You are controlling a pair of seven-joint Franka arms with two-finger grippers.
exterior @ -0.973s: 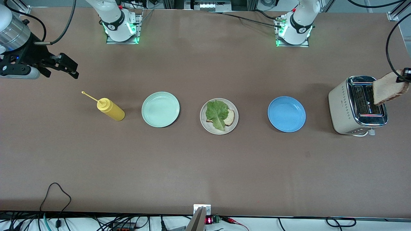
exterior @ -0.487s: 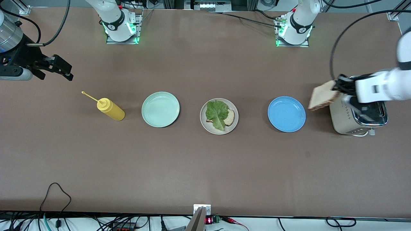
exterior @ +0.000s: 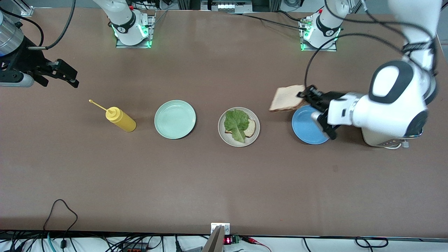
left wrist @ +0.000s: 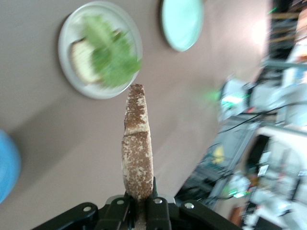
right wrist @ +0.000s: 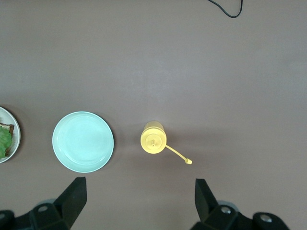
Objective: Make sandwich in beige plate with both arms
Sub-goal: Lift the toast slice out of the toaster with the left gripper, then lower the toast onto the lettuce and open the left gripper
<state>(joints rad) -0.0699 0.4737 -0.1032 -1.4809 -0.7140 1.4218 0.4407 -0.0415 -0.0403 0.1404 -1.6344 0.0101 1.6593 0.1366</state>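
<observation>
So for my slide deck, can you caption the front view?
Left gripper carries a tan bread slice toward the beige plate holding bread and lettuce.

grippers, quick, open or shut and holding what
left gripper: shut on the bread slice, up over the blue plate.
right gripper: open, holding nothing, waiting at its end of the table.

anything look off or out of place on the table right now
Nothing stands out. The beige plate holds a bread slice under a lettuce leaf. The left gripper holds the second slice in the air over the blue plate's edge. The right gripper waits open.
</observation>
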